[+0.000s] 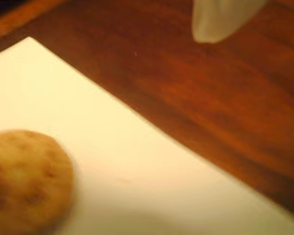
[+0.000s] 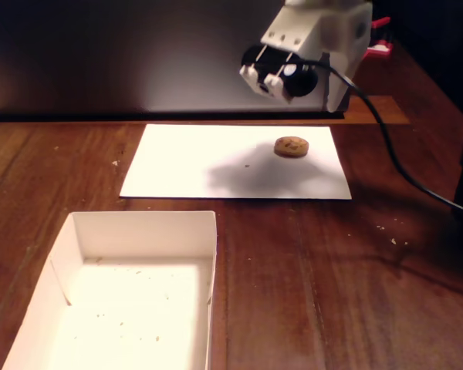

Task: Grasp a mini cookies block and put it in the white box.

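Sitting nearest in the fixed view, the white box (image 2: 139, 231) holds only crumbs. Beyond it, the mini cookies block (image 2: 291, 146) lies unobstructed on a paper sheet (image 2: 201, 166). Above hangs the gripper (image 2: 274, 77); it holds nothing. No writing shows.

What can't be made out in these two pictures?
- Pincer opening: wrist view shows one blurred fingertip, the rest cut by the top edge; fixed view shows the fingers only foreshortened.
- Cookie: cut by the wrist view's left and bottom edges, blurred.
- White box: near end cut by the fixed view's bottom edge.
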Robot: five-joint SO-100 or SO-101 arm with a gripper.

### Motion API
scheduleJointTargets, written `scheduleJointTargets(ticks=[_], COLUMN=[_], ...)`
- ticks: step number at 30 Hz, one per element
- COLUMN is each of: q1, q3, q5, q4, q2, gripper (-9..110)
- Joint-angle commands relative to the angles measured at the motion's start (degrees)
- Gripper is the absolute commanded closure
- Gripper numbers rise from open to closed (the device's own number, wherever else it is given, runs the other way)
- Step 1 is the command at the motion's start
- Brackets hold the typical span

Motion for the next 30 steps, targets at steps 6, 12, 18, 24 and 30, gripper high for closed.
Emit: scheduleJointTargets(ticks=[6, 12, 18, 24, 30], q1=[1.49, 0.53, -0.44, -0.18, 0.62], q3=[-4.66, -3.69, -1.23, 0.70, 0.97], q5=[-0.35, -0.70, -2.55, -2.55, -1.49], q4=[-1.41, -1.58, -5.98, -9.40, -9.40], q2=[-2.72, -5.98, -6.33, -7.03, -9.14], gripper=[57, 57, 58, 58, 58])
